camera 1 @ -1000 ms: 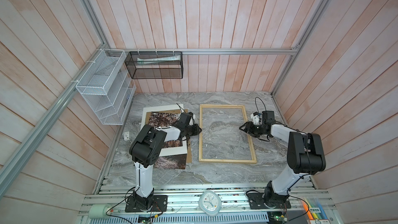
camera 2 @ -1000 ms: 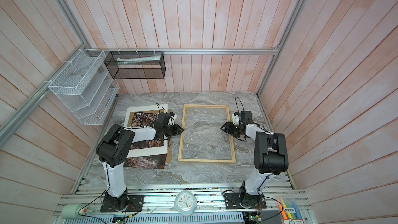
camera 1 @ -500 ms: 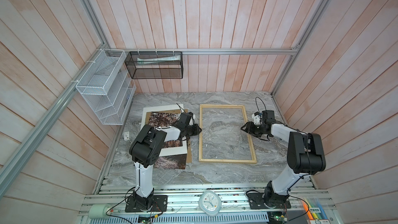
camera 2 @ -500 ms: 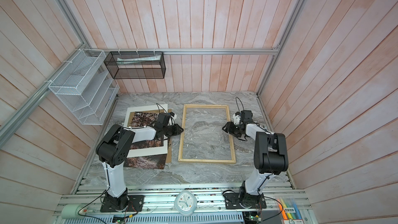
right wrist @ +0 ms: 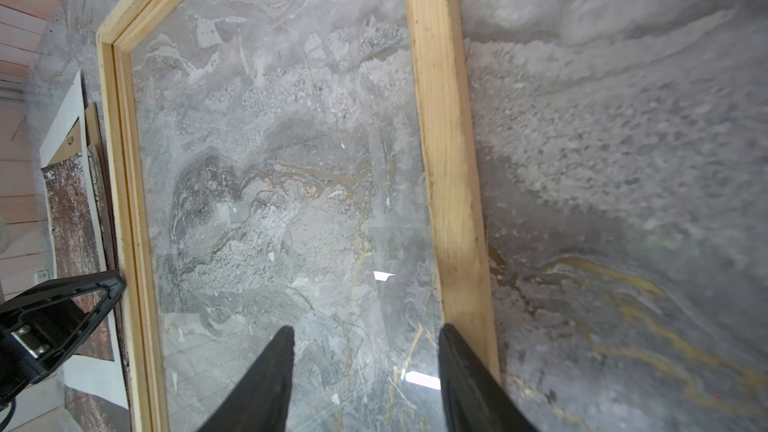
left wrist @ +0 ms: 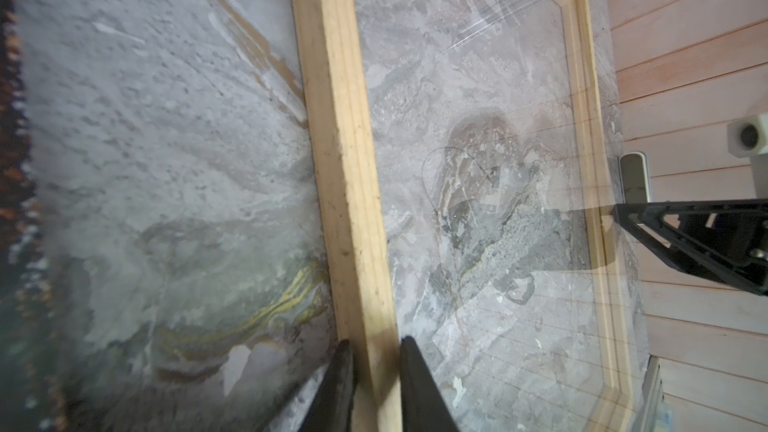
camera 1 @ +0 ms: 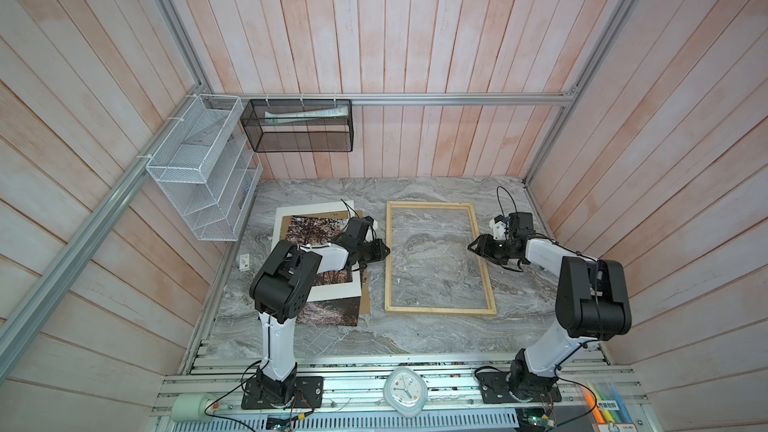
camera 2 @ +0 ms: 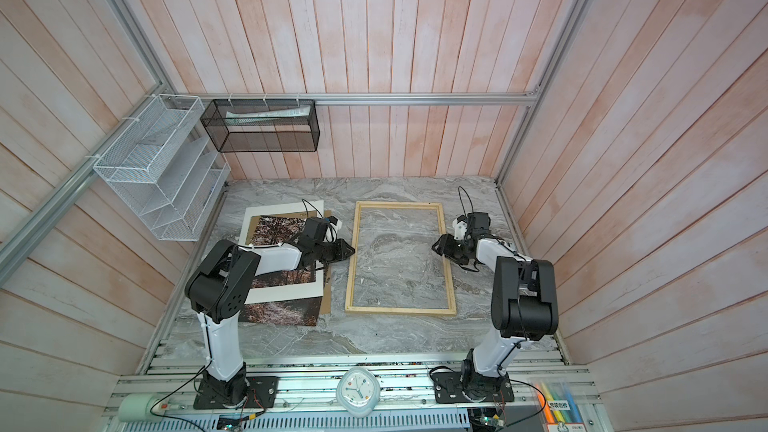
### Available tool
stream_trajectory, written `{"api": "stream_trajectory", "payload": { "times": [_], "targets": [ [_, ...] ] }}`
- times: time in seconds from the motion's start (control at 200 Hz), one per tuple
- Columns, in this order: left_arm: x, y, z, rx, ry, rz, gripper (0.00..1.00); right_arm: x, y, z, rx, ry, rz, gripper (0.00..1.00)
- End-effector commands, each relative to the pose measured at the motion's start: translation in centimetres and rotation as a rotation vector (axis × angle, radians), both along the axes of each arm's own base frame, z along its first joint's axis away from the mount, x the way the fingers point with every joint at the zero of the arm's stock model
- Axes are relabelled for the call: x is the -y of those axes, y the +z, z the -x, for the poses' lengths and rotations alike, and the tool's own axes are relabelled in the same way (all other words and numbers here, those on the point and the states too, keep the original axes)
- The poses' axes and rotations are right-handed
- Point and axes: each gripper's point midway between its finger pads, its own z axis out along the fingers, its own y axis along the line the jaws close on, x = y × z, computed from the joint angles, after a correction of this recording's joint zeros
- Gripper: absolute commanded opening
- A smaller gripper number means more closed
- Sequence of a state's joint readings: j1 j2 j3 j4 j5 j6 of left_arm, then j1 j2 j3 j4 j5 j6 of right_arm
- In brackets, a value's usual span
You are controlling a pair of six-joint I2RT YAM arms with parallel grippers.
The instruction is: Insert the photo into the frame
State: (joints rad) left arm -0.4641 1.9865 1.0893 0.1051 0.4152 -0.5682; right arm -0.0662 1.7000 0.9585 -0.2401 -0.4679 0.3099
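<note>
Behind the left gripper [camera 1: 385, 250], beneath its arm, the photo [camera 1: 330, 312] lies flat on the marble table [camera 1: 436, 340], with a white mat board [camera 1: 332, 293] overlapping it. Between that gripper's jaws sits the left slat of the frame [camera 1: 440, 310], clamped from both sides. Across the frame, the right gripper [camera 1: 472, 247] hangs with jaws parted, one finger [right wrist: 461, 380] at the right slat's inner edge and the other over the glass [right wrist: 270, 160].
</note>
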Motion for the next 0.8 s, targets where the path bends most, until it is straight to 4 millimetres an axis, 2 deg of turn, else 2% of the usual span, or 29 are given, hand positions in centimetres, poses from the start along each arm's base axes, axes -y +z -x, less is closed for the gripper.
{"api": "stream_trajectory", "payload": {
  "times": [0.0, 0.44, 0.685, 0.795],
  "targets": [
    [-0.2, -1.4, 1.4, -0.039, -0.029, -0.020, 0.22, 0.6, 1.0, -0.1, 0.020, -0.004, 0.029, 0.57],
    [-0.3, -1.3, 1.6, -0.039, -0.024, -0.024, 0.24, 0.7, 1.1, 0.2, 0.017, -0.008, 0.035, 0.57],
    [-0.4, -1.1, 1.4, -0.035, -0.019, -0.027, 0.35, 0.7, 0.9, 1.2, -0.003, 0.001, 0.048, 0.56],
    [-0.4, -1.2, 1.4, -0.037, -0.017, -0.034, 0.36, 0.4, 0.7, 2.1, -0.019, 0.006, 0.041, 0.55]
  ]
}}
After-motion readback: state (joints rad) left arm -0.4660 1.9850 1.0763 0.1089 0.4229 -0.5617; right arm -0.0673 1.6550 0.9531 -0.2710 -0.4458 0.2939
